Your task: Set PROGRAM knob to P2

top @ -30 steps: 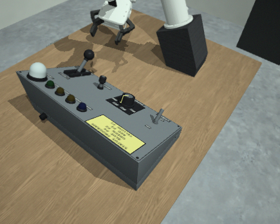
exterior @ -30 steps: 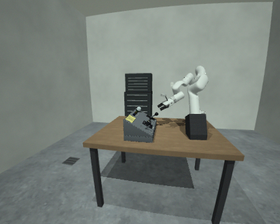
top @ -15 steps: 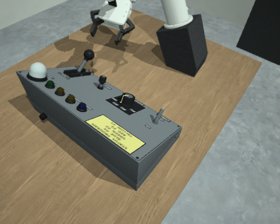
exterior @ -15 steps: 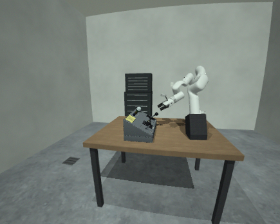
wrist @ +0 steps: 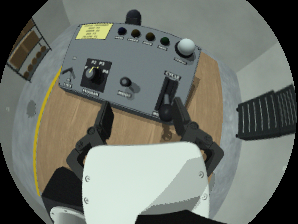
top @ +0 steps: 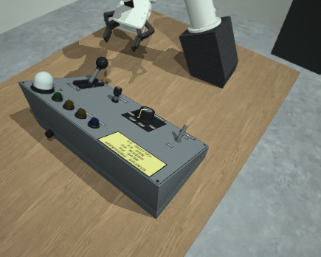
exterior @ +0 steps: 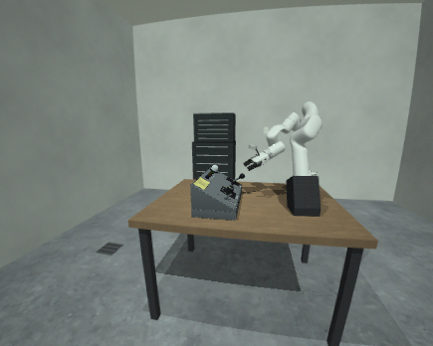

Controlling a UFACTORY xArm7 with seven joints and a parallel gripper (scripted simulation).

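Observation:
A grey sloped console (top: pixel 111 129) stands on the wooden table. Its black PROGRAM knob (top: pixel 147 114) with a yellow pointer line sits right of the middle of the panel; it also shows in the wrist view (wrist: pixel 93 78). My gripper (top: pixel 123 37) is open and empty, hanging in the air behind the console, well above and away from the knob. In the wrist view my fingers frame the console's near edge. The exterior view shows my gripper (exterior: pixel 250 163) up and to the right of the console (exterior: pixel 216 195).
The panel also holds a white dome button (top: pixel 43 81), a ball-topped lever (top: pixel 97 68), a small joystick (top: pixel 116 93), a metal toggle (top: pixel 181 134), several coloured buttons (top: pixel 74 108) and a yellow label (top: pixel 132 153). My black base block (top: pixel 209 49) stands behind at the right.

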